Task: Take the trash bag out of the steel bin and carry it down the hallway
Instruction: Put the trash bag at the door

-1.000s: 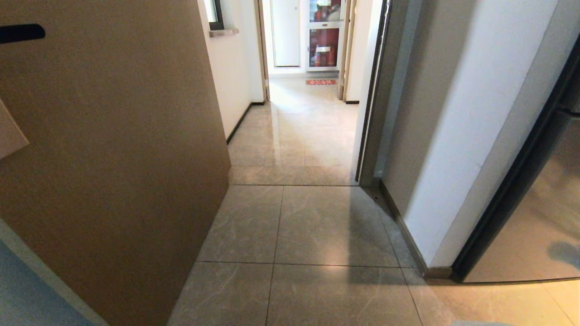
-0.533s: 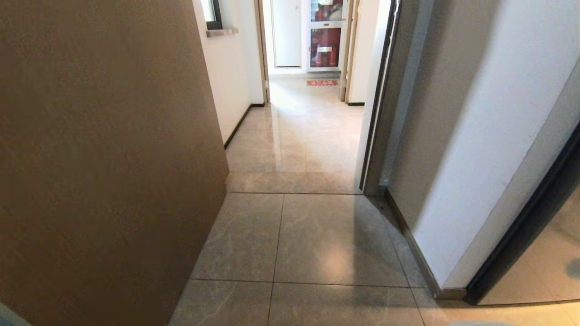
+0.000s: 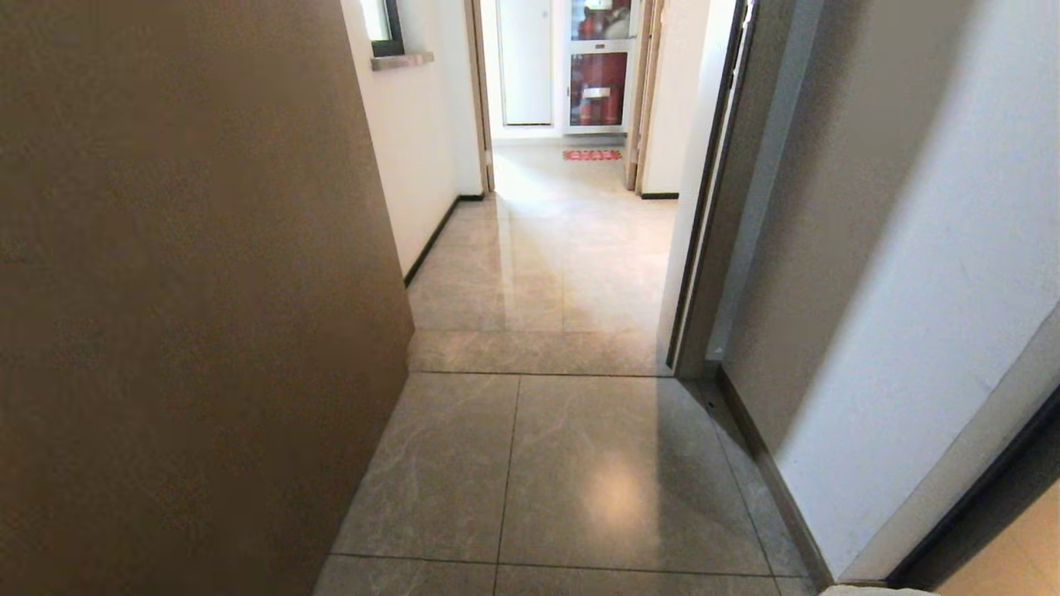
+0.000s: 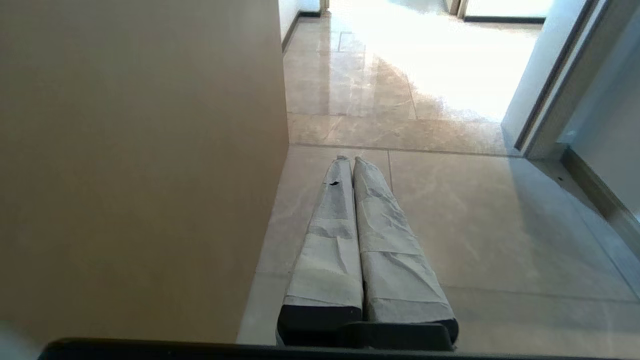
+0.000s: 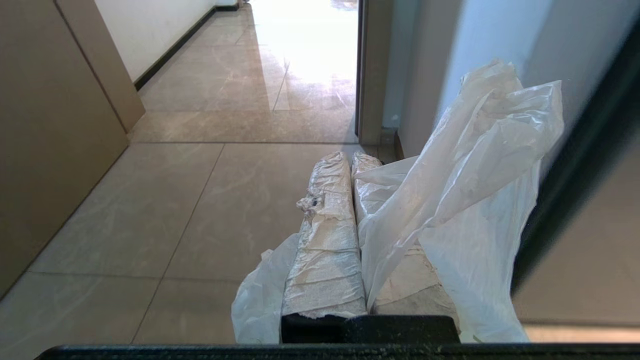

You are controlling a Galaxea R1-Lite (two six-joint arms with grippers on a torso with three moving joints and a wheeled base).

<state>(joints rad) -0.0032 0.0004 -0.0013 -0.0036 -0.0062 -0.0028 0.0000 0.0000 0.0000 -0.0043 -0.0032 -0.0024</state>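
In the right wrist view my right gripper [image 5: 351, 159] is shut on the trash bag [image 5: 475, 165], a thin white translucent plastic bag. The film is pinched between the taped fingers [image 5: 327, 235] and billows up on one side, with a smaller fold [image 5: 260, 300] hanging on the other side. My left gripper [image 4: 350, 160] is shut with nothing in it, its taped fingers held low over the floor tiles. Neither arm shows in the head view. The hallway [image 3: 563, 248], with glossy beige tiles, lies straight ahead through an open doorway. The steel bin is out of view.
A tall brown panel [image 3: 182, 290] stands close on the left. The dark door frame [image 3: 704, 248] and a white wall [image 3: 894, 290] close in the right side. A stone threshold [image 3: 538, 352] crosses the floor. Far down are a red mat [image 3: 591, 154] and a glass cabinet [image 3: 598, 79].
The whole head view has shifted: the camera has moved forward toward the doorway. The threshold sits lower in the picture, and the dark-framed panel on the right has almost slid out of view.
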